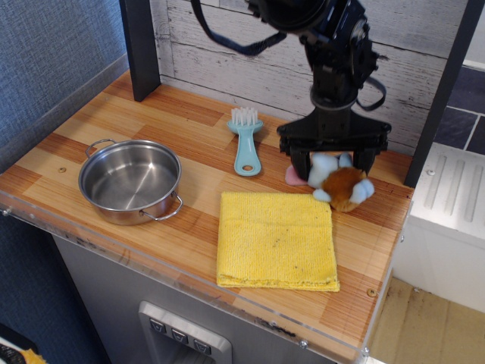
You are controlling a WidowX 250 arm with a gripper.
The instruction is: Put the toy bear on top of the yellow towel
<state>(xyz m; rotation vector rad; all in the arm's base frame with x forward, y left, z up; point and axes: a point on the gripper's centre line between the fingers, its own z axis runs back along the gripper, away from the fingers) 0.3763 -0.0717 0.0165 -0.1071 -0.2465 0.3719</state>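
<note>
At right of centre, the black two-fingered gripper (pixel 333 163) stands over the small brown-and-pale-blue plush toy bear (pixel 339 183), its jaws spread either side of the head, not visibly clamped. The bear lies on the wooden counter (pixel 114 117) just beyond the bright yellow folded towel (pixel 276 240).

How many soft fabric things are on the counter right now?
2. The toy bear sits at the back right between the fingers of the hand; the yellow towel lies flat just in front of it. None looks hidden.
</note>
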